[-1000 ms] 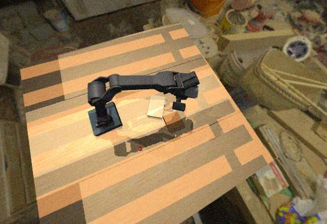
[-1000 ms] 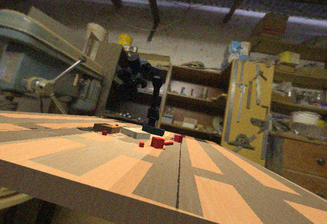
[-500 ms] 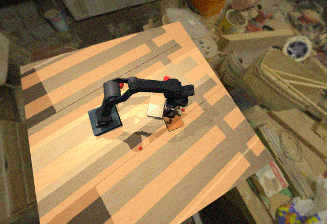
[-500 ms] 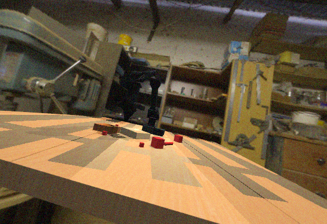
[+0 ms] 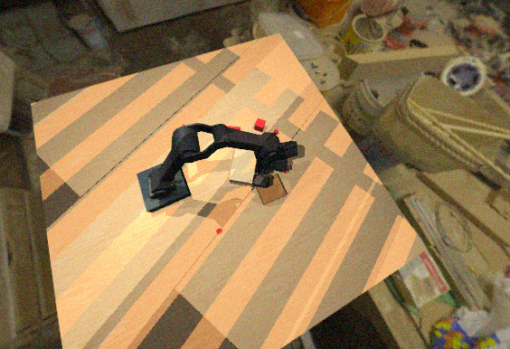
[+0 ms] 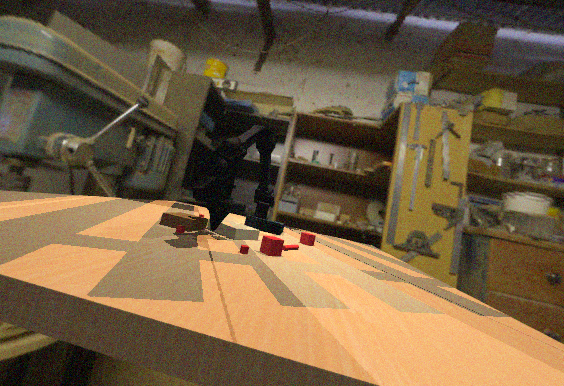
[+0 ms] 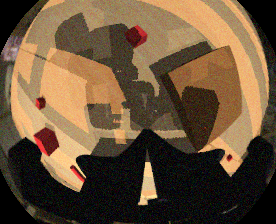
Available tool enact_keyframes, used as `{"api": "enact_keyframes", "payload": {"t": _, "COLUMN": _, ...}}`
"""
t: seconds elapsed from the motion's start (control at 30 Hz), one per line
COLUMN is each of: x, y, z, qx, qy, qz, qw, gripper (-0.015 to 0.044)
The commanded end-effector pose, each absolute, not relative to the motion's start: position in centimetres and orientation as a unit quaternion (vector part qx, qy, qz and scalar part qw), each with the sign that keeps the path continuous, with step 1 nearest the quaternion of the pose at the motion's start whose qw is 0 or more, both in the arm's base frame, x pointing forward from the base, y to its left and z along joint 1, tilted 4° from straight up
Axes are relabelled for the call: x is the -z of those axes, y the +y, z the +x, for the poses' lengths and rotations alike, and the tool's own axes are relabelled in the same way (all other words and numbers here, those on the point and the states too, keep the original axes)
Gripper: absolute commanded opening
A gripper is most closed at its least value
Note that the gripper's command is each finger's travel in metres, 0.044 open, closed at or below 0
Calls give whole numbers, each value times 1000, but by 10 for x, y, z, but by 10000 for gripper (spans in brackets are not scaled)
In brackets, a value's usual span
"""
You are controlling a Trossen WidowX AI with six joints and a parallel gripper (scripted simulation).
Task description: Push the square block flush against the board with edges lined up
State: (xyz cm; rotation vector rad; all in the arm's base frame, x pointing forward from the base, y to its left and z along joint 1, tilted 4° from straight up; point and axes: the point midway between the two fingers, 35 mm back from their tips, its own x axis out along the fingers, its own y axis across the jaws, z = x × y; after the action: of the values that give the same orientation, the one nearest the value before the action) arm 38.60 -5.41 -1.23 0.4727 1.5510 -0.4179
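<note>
The tool [image 5: 263, 180] is shut tight with nothing between its fingers, and it hangs low over the table [image 5: 113, 246], in the gap where the two task pieces meet. In the top view the pale board [image 5: 240, 166] lies at about ten o'clock from the tool, its long axis running roughly twelve to six with a slight lean. The brown square block [image 5: 272, 193] lies just beside the tool at about five o'clock, turned a little so its sides are not square with the board's. The block's near corner appears close to the board's lower end, though the tool hides the exact spot, so I cannot tell whether they touch.

The wrist view shows the block [image 7: 202, 99] at roughly two o'clock ahead of the closed fingertips, one corner pointing toward the camera.

Judging from this, a whole side is not yet flush. The coming shove likely needs to meet the block's far side, at about four o'clock, and drive it toward ten o'clock while squaring it. Small red bits [image 5: 259, 124] scattered nearby sit well apart from that path
</note>
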Motion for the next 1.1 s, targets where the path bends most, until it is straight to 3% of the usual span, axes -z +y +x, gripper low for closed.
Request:
{"api": "enact_keyframes", "payload": {"t": 0.0, "x": 17, "y": -54, "z": 385, "qx": 185, "qy": 688, "qz": 208, "qw": 670, "gripper": 0}}
{"api": "enact_keyframes", "payload": {"t": 1.07, "x": 16, "y": -33, "z": 354, "qx": 185, "qy": 689, "qz": 208, "qw": 669, "gripper": 0}}
